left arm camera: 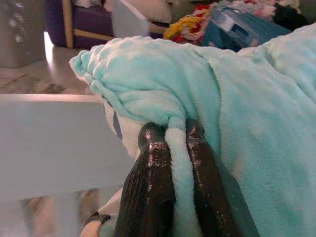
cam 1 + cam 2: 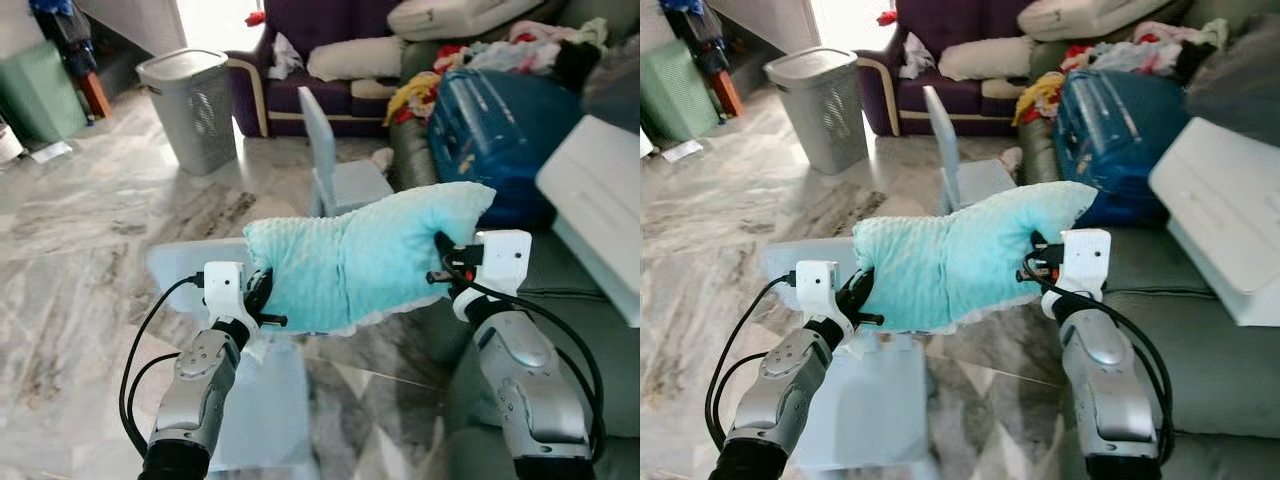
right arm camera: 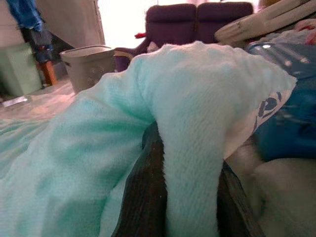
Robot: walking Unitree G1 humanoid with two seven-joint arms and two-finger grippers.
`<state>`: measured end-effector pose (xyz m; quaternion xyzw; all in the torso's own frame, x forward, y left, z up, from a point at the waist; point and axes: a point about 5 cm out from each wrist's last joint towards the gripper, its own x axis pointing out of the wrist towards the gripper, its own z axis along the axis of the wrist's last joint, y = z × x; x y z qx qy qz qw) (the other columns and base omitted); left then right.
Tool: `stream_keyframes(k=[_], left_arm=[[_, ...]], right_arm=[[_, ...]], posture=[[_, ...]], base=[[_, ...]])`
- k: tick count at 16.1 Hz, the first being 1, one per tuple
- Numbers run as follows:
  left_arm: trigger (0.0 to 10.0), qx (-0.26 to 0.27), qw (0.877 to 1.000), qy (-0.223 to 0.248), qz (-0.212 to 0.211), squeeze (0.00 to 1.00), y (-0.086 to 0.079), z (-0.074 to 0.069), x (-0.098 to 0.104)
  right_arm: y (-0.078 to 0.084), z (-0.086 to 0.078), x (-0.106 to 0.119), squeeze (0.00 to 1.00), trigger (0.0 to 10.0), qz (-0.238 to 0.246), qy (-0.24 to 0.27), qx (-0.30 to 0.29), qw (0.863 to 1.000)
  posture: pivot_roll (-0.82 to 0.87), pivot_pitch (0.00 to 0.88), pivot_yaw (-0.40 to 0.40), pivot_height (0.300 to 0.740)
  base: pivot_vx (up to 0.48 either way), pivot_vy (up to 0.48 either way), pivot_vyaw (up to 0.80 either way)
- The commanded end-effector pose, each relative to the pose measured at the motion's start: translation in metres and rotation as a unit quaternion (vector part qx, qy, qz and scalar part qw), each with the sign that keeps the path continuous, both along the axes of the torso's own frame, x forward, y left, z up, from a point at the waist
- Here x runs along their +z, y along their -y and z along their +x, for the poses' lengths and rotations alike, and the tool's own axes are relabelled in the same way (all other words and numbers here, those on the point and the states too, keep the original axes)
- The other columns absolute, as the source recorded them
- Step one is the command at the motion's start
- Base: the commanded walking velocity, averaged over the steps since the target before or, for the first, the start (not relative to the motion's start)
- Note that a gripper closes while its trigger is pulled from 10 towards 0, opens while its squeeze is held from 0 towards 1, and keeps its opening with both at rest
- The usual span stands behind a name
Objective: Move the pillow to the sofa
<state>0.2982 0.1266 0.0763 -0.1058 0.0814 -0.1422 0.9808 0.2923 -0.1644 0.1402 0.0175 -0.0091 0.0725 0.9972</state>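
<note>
The pillow (image 2: 365, 258) hangs in the air between both end effectors: the left end effector (image 1: 170, 148) pinches its left edge, the right end effector (image 2: 440, 262) pinches its right edge, beside the sofa (image 2: 560, 330).

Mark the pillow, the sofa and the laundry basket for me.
pillow (image 2: 350, 265), left eye view, middle of its mint cover.
sofa (image 2: 560, 330), left eye view, bare grey-green seat cushion.
laundry basket (image 2: 195, 110), left eye view, its grey side wall.

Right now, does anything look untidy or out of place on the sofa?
Yes. The green sofa is cluttered: a blue suitcase and a heap of clothes lie on its seat, behind the pillow.
</note>
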Motion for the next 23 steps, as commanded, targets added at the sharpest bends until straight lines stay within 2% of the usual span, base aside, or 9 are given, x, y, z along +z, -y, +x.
stream_keyframes(k=[1, 15, 19, 22, 23], left_arm=[[10.0, 0.005, 1.000, 0.007, 0.007, 0.00, -0.0048, 0.0020, 0.0041], [10.0, 0.002, 1.000, 0.005, 0.009, 0.00, -0.0021, 0.0029, 0.0024], [10.0, 0.002, 1.000, 0.007, 0.006, 0.00, -0.0017, 0.0032, 0.0026], [10.0, 0.016, 0.999, -0.007, -0.043, 0.00, -0.0042, 0.0093, 0.0059], [10.0, 0.015, 0.999, -0.001, -0.045, 0.00, -0.0054, 0.0119, 0.0089]], right_arm=[[-0.0061, -0.0002, 0.0058, 0.00, 10.0, 0.007, 0.011, 0.012, 1.000], [-0.0033, 0.0008, 0.0080, 0.00, 10.0, 0.004, 0.013, 0.008, 1.000], [-0.0024, 0.0013, 0.0077, 0.00, 10.0, 0.004, 0.011, 0.007, 1.000], [-0.0016, 0.0026, 0.0088, 0.00, 10.0, 0.003, 0.011, 0.006, 1.000], [-0.0010, 0.0027, 0.0090, 0.00, 10.0, 0.002, 0.011, 0.005, 1.000]], posture=[[-0.18, 0.000, 0.042, 0.740], [-0.19, 0.000, 0.044, 0.740], [-0.19, 0.000, 0.042, 0.740], [-0.19, 0.000, 0.042, 0.740], [-0.20, 0.000, 0.043, 0.740]], base=[[0.000, 0.476, 0.00], [0.000, 0.475, 0.00], [0.000, 0.000, 0.00], [0.000, 0.000, -0.53], [0.000, 0.000, -0.80]])
